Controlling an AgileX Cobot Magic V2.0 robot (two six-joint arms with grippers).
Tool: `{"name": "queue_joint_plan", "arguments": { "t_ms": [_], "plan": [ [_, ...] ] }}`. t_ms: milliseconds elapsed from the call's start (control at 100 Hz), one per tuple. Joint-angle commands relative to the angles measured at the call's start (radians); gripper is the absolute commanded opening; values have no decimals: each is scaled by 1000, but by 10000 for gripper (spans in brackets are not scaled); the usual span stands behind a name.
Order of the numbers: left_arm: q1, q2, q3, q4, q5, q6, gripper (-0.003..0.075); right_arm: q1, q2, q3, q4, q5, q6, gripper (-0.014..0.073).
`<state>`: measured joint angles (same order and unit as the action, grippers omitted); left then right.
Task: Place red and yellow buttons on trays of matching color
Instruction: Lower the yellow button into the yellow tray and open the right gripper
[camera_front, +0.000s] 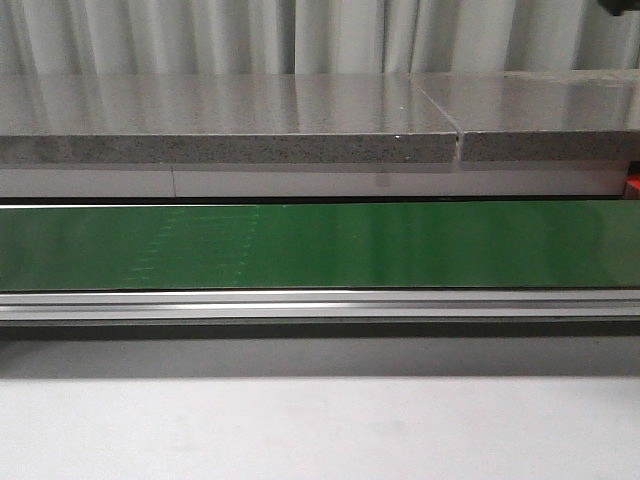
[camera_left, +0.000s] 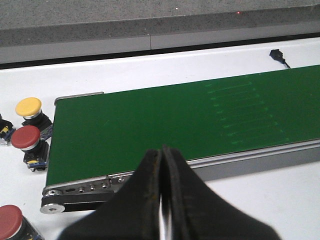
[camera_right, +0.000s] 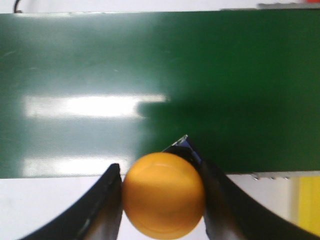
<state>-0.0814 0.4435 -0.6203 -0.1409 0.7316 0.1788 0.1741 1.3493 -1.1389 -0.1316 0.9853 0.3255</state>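
Green belt (camera_right: 150, 75) lies beneath the right tool (camera_right: 162, 200), clamped around 1 yellow button (camera_right: 163, 194).

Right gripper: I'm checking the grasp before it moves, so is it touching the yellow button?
Touching. The right wrist view shows the right gripper closed on the yellow button, both fingers pressed against its cap with no gap.

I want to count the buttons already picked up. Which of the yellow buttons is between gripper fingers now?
The yellow button in the right wrist view, between the right gripper's fingers. The other yellow button, in the left wrist view, stands free beside the green belt.
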Motion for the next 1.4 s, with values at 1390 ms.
{"name": "queue_joint_plan", "arguments": {
  "t_ms": [1390],
  "plan": [
    [-8,4,-24,-20,-65,-1,-21,-770,-57,342,189,-478,-85,-54]
  ]
}}
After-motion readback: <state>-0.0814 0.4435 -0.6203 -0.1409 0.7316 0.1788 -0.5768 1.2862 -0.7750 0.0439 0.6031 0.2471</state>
